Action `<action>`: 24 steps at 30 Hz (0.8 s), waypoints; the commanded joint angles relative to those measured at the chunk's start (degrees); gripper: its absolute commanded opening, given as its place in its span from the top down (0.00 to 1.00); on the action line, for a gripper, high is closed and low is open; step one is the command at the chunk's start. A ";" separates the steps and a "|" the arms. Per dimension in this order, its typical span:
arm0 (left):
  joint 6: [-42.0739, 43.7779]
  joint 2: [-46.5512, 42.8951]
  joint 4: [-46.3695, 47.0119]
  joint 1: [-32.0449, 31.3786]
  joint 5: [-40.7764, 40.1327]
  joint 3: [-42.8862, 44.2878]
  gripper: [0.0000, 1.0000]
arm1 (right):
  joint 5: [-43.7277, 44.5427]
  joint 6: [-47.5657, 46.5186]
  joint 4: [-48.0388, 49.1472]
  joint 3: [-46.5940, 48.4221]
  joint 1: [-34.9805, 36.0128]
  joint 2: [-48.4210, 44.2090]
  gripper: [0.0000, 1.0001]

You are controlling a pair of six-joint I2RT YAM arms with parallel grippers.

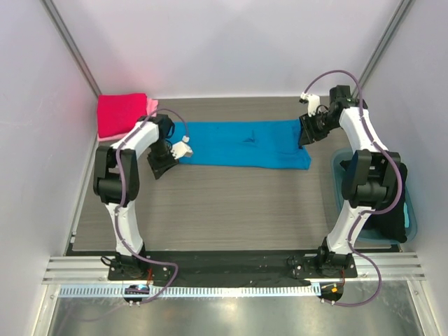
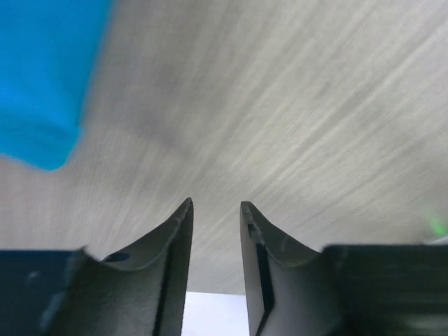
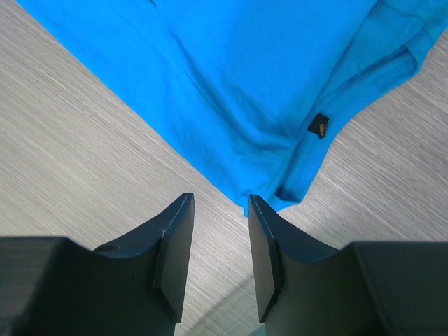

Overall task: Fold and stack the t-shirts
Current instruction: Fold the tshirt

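I see the blue shirt point(image 1: 245, 143) spread flat as a long band running left to right across the far half of the table point(image 1: 231, 210), folded lengthwise, its surface mostly smooth with a few soft creases. In the right wrist view, one corner of it shows a ribbed neckline and a small dark label point(image 3: 320, 127) with gold marks I can't read. The red shirt point(image 1: 120, 113) sits folded at the far left corner on top of the pink shirt point(image 1: 152, 105), of which I see only strips past the red one's right and near edges.

Pink t-shirt point(image 1: 152, 105) mostly hidden beneath red t-shirt point(image 1: 122, 114).
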 commanded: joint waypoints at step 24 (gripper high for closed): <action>1.72 12.12 2.34 4.07 -2.75 18.10 0.63 | 1.39 1.60 3.30 -2.90 2.78 -5.54 0.57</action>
